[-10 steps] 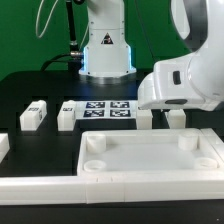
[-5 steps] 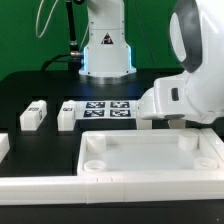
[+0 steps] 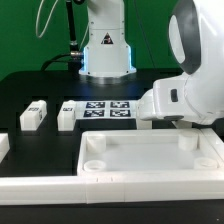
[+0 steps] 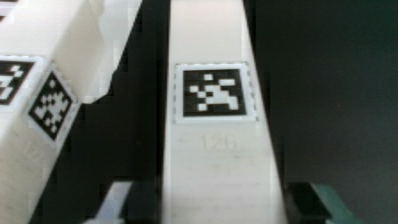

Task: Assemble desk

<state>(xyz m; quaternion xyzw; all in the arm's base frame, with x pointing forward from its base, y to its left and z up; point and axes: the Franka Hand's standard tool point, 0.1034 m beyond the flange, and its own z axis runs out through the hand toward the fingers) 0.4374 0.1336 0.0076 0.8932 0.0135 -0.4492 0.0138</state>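
Our end effector [image 4: 217, 203] sits over one white leg [image 4: 217, 120], with a finger [image 4: 121, 200] on each side. We cannot tell if they squeeze it. The big white tabletop [image 3: 150, 158] lies on the black table [image 3: 30, 90], and another leg [image 3: 32, 116] lies behind it.

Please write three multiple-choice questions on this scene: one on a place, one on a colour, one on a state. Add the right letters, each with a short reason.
1. Where is the marker board relative to the tabletop?
A. inside it
B. beyond it, flat on the table
C. leaning on its rim

2. What colour is the tabletop?
A. green
B. white
C. black

3. In the wrist view, how is the gripper?
A. shut, nothing between
B. open around a tagged leg
C. shut on the tabletop

Answers:
1 B, the board lies behind the far rim.
2 B, its plastic is white.
3 B, the fingers' dark pads are up against the leg's sides.
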